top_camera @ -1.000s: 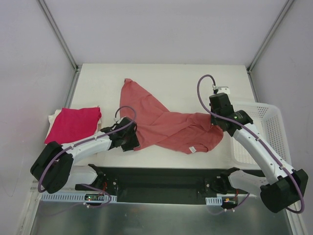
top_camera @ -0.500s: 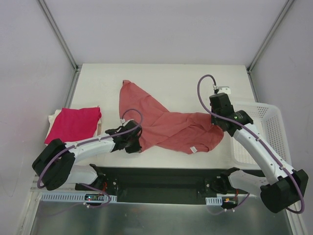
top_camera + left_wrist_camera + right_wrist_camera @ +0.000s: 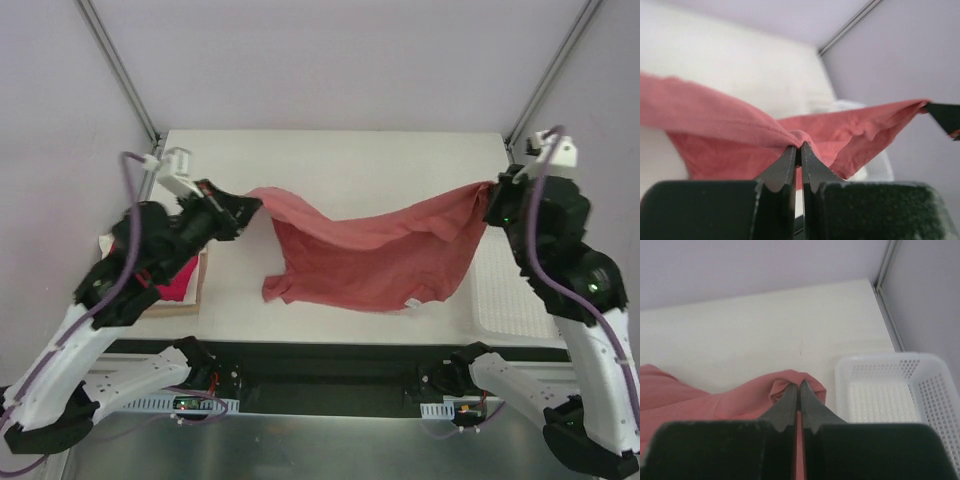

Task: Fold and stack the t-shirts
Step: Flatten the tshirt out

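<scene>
The salmon t-shirt (image 3: 370, 250) hangs stretched in the air between my two grippers, its lower edge sagging toward the table. My left gripper (image 3: 248, 200) is shut on its left end, with the cloth bunched at the fingertips in the left wrist view (image 3: 799, 145). My right gripper (image 3: 490, 190) is shut on its right end, with the cloth pinched at the tips in the right wrist view (image 3: 800, 385). The magenta-red folded t-shirt (image 3: 165, 278) lies on a cream folded one (image 3: 197, 290) at the left edge, mostly hidden by my left arm.
The white mesh basket (image 3: 505, 295) stands at the table's right edge under my right arm, and it shows in the right wrist view (image 3: 885, 395). Metal frame posts (image 3: 120, 70) rise at the back corners.
Both grippers have risen and moved slightly apart. The salmon t-shirt has been lifted off the table and stretched between them.
</scene>
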